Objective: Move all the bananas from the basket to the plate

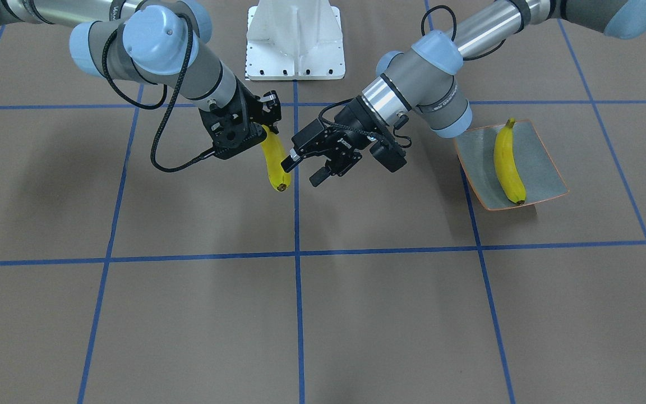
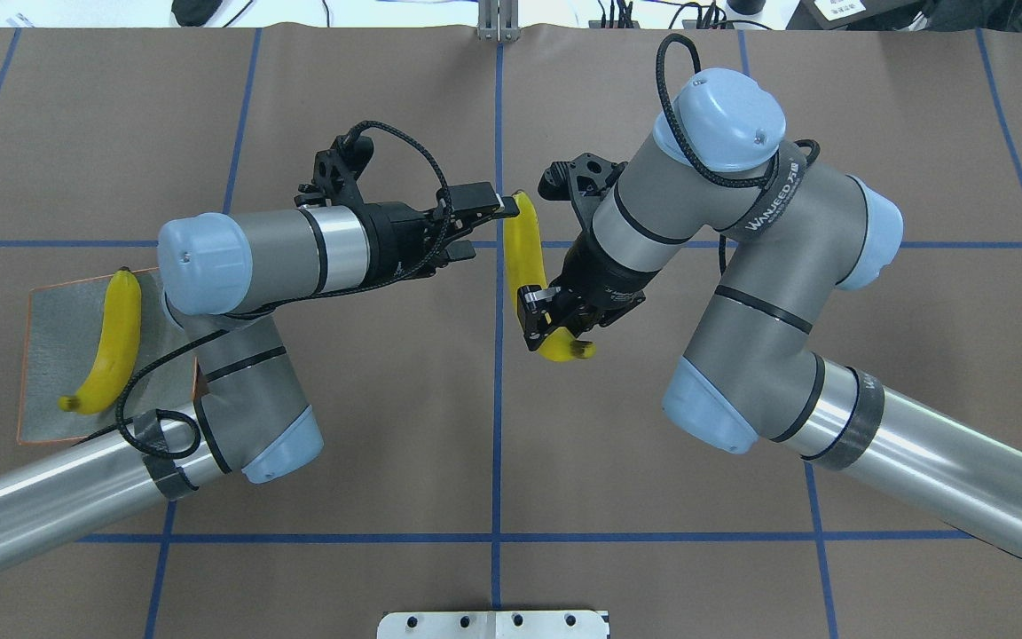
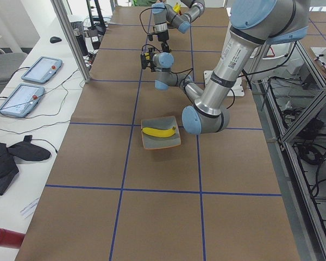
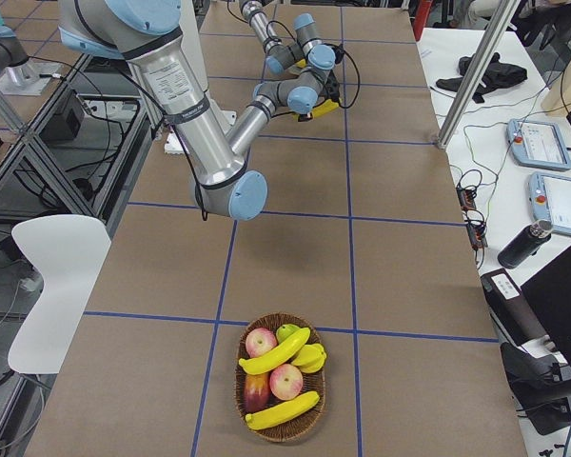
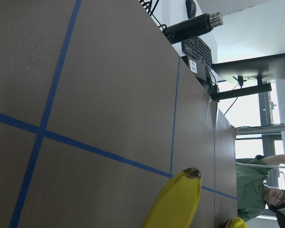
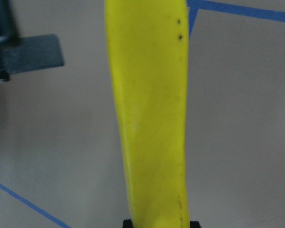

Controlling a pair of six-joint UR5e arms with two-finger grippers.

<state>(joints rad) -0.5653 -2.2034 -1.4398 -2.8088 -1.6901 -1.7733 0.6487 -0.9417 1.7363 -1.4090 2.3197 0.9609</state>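
Observation:
My right gripper (image 2: 551, 324) is shut on one end of a yellow banana (image 2: 524, 248) and holds it above the table's middle; it also fills the right wrist view (image 6: 152, 118). My left gripper (image 2: 491, 229) is open at the banana's free end, with one finger (image 6: 33, 52) beside the tip. In the front view the held banana (image 1: 275, 163) hangs between my right gripper (image 1: 261, 132) and my left gripper (image 1: 301, 173). A second banana (image 2: 112, 346) lies on the grey-blue plate (image 2: 50, 355). Two more bananas (image 4: 276, 352) lie in the basket (image 4: 281, 433).
The wicker basket also holds apples (image 4: 285, 381) and stands at the table's end on my right. The plate (image 1: 547, 168) sits beside my left arm's elbow. The white robot mount (image 1: 295, 39) is at the table's edge. Blue tape lines cross the brown table.

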